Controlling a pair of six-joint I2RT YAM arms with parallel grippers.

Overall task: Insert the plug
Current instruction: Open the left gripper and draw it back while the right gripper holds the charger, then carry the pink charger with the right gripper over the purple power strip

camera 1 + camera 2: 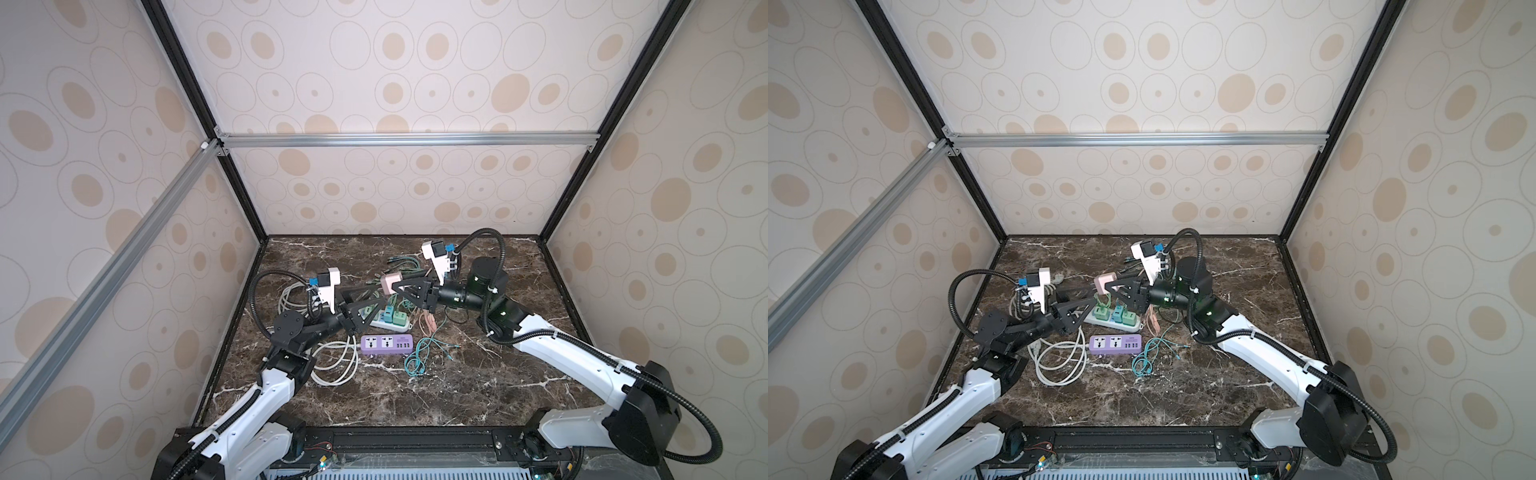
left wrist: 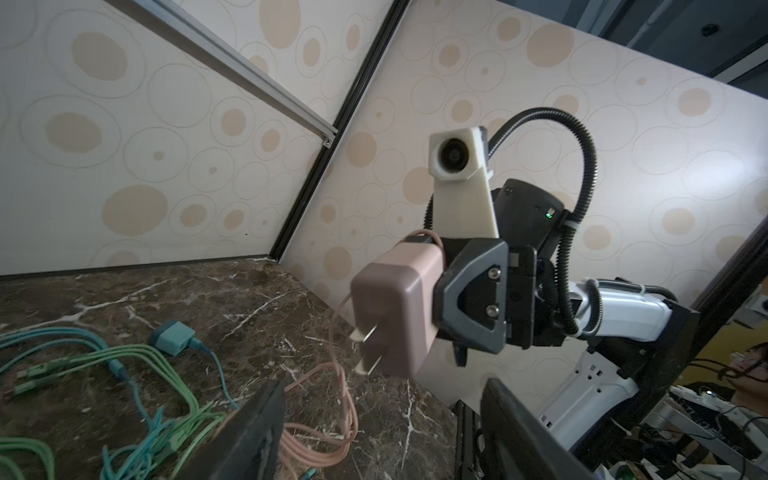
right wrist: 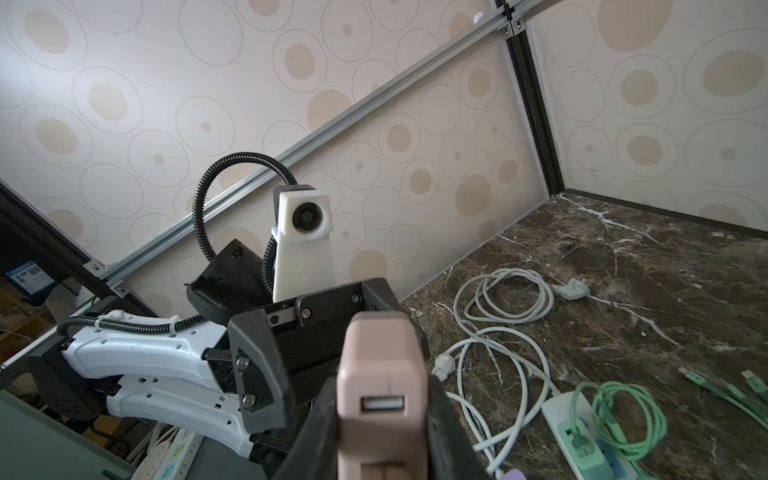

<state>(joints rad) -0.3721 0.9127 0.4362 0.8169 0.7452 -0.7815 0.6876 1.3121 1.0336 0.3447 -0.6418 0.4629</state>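
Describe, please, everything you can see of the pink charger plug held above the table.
The pink charger plug is a rounded block of matte, pale pink plastic. Two flat metal prongs stick out of one face. The opposite face carries a USB port that looks empty. The right claw clamps its sides and holds it above the table, with the prongs pointing towards the open left claw, which does not touch it.
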